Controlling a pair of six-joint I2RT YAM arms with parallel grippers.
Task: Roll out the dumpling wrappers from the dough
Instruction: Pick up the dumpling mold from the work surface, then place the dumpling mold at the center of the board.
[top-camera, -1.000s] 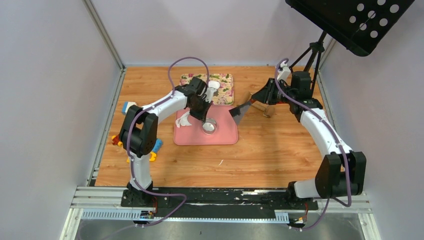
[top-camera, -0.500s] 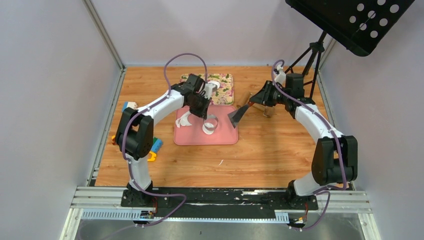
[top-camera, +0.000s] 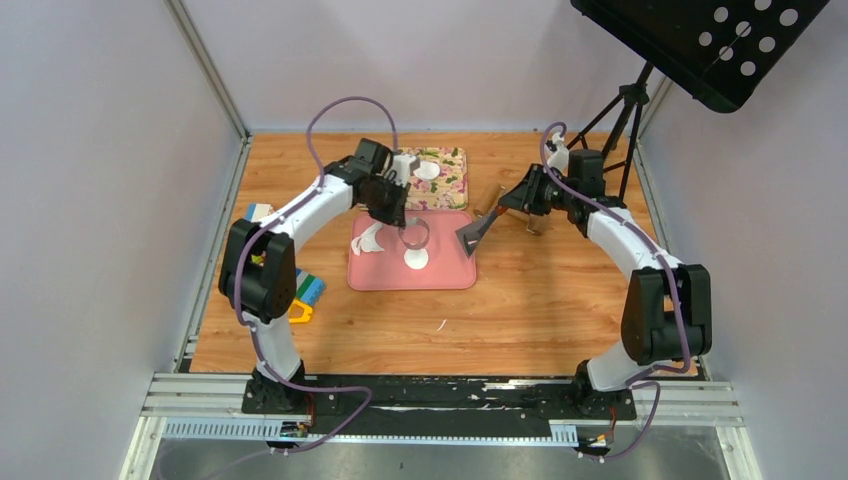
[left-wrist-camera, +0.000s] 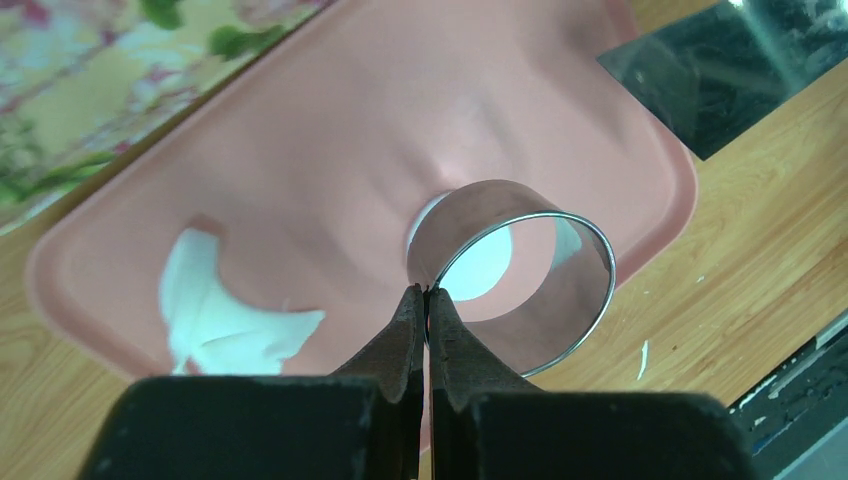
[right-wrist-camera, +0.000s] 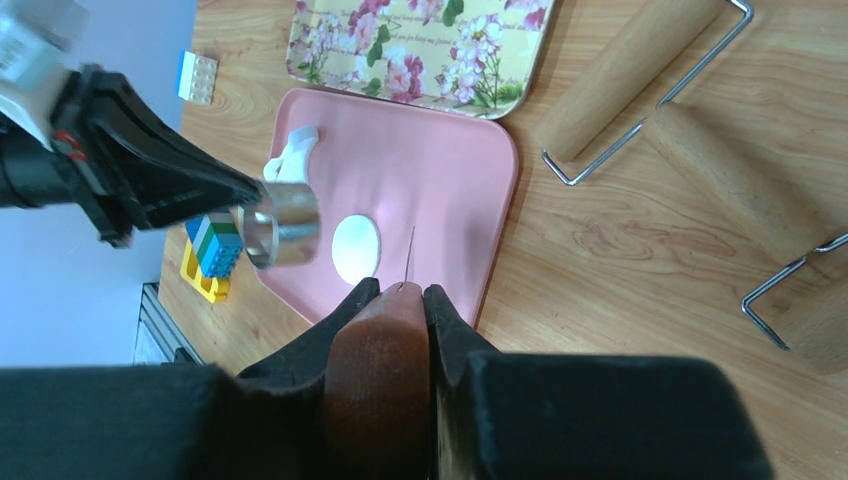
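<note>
A pink mat (top-camera: 445, 272) lies in the middle of the wooden table (top-camera: 540, 310), and everything else sits around it.

The left gripper (left-wrist-camera: 425, 298) has its fingers pinched tight on the thin wall of a metal ring cutter (left-wrist-camera: 478, 205). It holds the ring in the air over the middle of the mat, with the open side tilted.

Below the ring, near the centre of the mat, lies one dumpling wrapper (top-camera: 417, 259), a neat round white disc lying flat and apart from the ring. On the left part of the mat is a curled, ragged scrap of dough (top-camera: 369, 240).

A second white disc (top-camera: 427, 170) rests on the flowered tray (top-camera: 452, 188) just behind the mat.

The right gripper (right-wrist-camera: 400, 296) is clamped on the brown wooden handle of a scraper (top-camera: 474, 232). The dark metal blade hangs at the mat's right edge, toward its far corner. Whether the blade touches the mat cannot be told.

One double-ended wooden roller with wire frames lies on the table to the right of the mat.

A few coloured toy blocks (top-camera: 305, 295) sit on the table to the left of the mat, near its front corner
</note>
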